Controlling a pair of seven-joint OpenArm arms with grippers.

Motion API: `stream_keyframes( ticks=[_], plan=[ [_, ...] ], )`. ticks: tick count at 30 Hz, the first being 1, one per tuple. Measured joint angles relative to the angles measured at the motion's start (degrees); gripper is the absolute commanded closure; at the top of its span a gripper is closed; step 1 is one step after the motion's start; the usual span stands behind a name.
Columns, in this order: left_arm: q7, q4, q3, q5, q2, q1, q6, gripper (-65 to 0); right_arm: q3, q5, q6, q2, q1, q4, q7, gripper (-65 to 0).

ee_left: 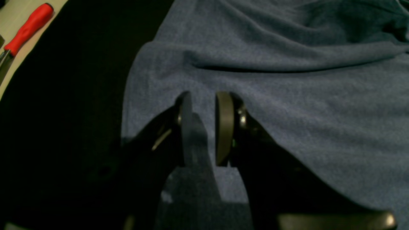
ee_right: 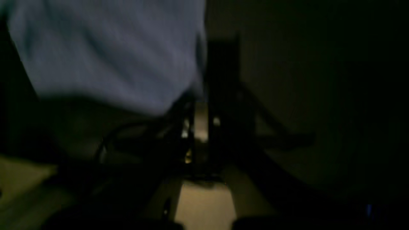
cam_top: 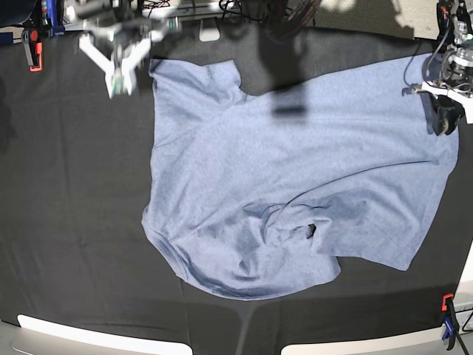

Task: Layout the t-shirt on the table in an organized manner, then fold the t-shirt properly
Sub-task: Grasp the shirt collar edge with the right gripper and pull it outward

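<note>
We see the t-shirt (cam_top: 295,185) spread over the middle of the table (cam_top: 66,222), plain side up as far as we can tell, no lettering showing. Not flat: a bunched knot of folds sits in the shirt's lower middle, creases fan out from it toward the shirt's far right corner, and the near hem curls.

Left gripper (ee_left: 204,127) is at the shirt's right edge, well above the fabric. In the left wrist view its jaws stand apart with a clear gap, shirt cloth visible between the two pads (ee_left: 223,127). The pads hover over the cloth; nothing looks pinched.

Right gripper (cam_top: 118,74) is just off the shirt's top-left corner, over bare black cloth, fingers pointing down at the table. Base view is motion-blurred there; the right wrist view is dark and smeared too. We see a narrow slit between the jaws and the shirt's edge beside them, not in them. Open or closed: all but closed.

Off the shirt: a red-handled screwdriver (ee_left: 27,30) lies past the table edge in the left wrist view. Orange clamp (cam_top: 31,46) at the table's far left edge, another orange and blue clamp (cam_top: 448,325) at the near right corner.
</note>
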Motion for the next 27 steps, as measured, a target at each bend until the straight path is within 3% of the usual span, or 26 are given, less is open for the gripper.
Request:
stream_keyframes(
  ticks=[4, 6, 8, 14, 23, 27],
  plan=[
    [0.00, 0.00, 0.00, 0.00, 0.00, 0.00, 0.00, -11.7, 0.00, 0.13, 0.00, 0.00, 4.98, 0.02, 0.87, -32.1],
    [0.00, 0.00, 0.00, 0.00, 0.00, 0.00, 0.00, -11.7, 0.00, 2.80, -0.07, 0.68, 7.21, 0.00, 0.92, -38.8],
    [0.00, 0.00, 0.00, 0.00, 0.00, 0.00, 0.02, -11.7, 0.00, 6.16, 0.07, 1.73, 8.81, -0.48, -0.26, -39.0],
    [0.00, 0.00, 0.00, 0.00, 0.00, 0.00, 0.02, -11.7, 0.07, 5.97, -2.12, 1.90, 13.27, -8.11, -1.51, -39.0],
    [0.00, 0.00, 0.00, 0.00, 0.00, 0.00, 0.00, -11.7, 0.04, 9.03, -2.32, 1.90, 19.45, -19.76, -3.52, -38.9],
    [0.02, 0.00, 0.00, 0.00, 0.00, 0.00, 0.00, -11.7, -0.37, 8.98, -2.16, 1.92, 19.93, -20.28, -2.99, -33.1]
  ],
)
